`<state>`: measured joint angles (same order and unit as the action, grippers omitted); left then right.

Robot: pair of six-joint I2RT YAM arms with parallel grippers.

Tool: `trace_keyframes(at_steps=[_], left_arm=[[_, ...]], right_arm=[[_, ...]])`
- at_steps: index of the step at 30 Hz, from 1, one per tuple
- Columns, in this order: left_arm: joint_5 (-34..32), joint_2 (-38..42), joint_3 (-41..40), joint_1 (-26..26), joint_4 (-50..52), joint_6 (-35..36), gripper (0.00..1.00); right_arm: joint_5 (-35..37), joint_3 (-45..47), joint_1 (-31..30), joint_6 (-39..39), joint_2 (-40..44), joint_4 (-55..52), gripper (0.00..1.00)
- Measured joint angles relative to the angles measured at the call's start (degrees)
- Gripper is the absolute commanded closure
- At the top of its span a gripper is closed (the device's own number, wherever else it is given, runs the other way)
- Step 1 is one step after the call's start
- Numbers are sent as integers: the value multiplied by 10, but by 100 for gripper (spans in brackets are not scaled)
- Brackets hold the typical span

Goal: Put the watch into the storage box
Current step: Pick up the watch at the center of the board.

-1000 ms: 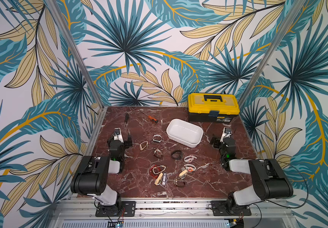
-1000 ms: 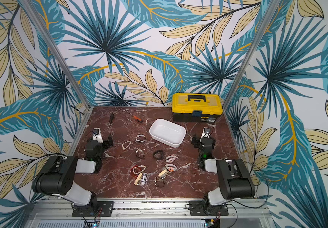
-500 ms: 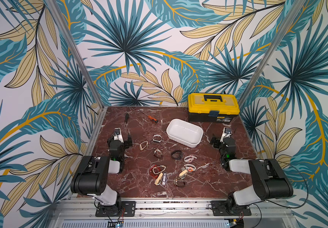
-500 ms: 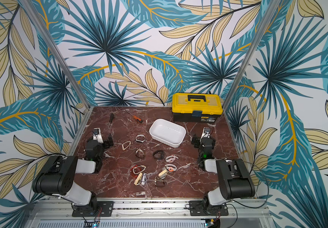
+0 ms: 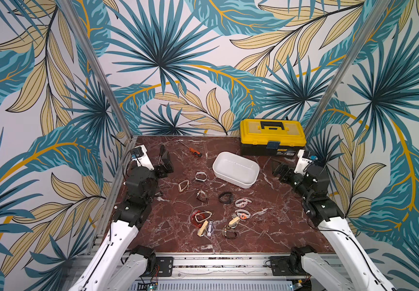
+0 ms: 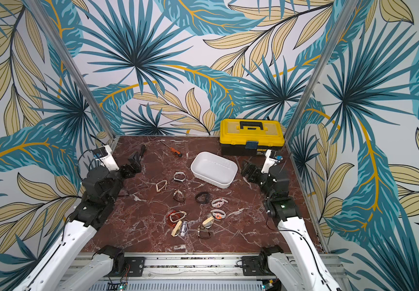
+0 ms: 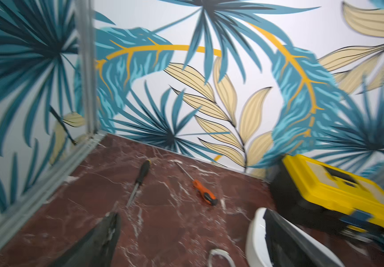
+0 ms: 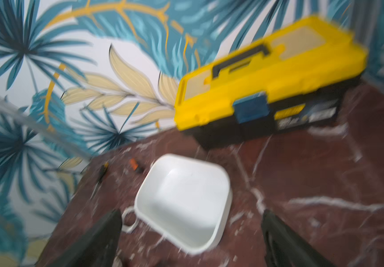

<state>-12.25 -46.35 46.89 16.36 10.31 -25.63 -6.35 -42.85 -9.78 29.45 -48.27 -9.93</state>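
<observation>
Left gripper (image 5: 165, 163) and right gripper (image 5: 279, 169) both hang wide open, empty. Storage box (image 5: 238, 180) sits right ahead of the right gripper, nearest watch (image 5: 200, 176) just beside it. Risk: the strap lies low on the desk (image 5: 266, 226), so a grab could scrape or slip off.

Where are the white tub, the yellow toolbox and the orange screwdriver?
white tub (image 5: 236, 169), in a top view, its bare floor
yellow toolbox (image 5: 272, 136), in a top view, its lid
orange screwdriver (image 7: 203, 193), left wrist view, its handle

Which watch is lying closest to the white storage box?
The white-banded watch, just off the left end of the storage box; all others lie farther toward the front.
</observation>
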Motion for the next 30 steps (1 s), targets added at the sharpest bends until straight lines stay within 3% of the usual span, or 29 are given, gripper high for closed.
trace_keyframes(at_steps=[4,10,18,30], left_arm=[[60,-17,33,76,168,-68,0],[98,-70,30,136,335,-118,0],[102,-47,27,153,340,-121,0],[111,-43,13,158,323,-107,0]], right_arm=[[-42,15,-117,69,17,-124,8],[0,-49,-227,108,-53,-272,20],[86,-153,-334,161,-273,-298,34],[156,-289,-342,164,-477,-303,49]])
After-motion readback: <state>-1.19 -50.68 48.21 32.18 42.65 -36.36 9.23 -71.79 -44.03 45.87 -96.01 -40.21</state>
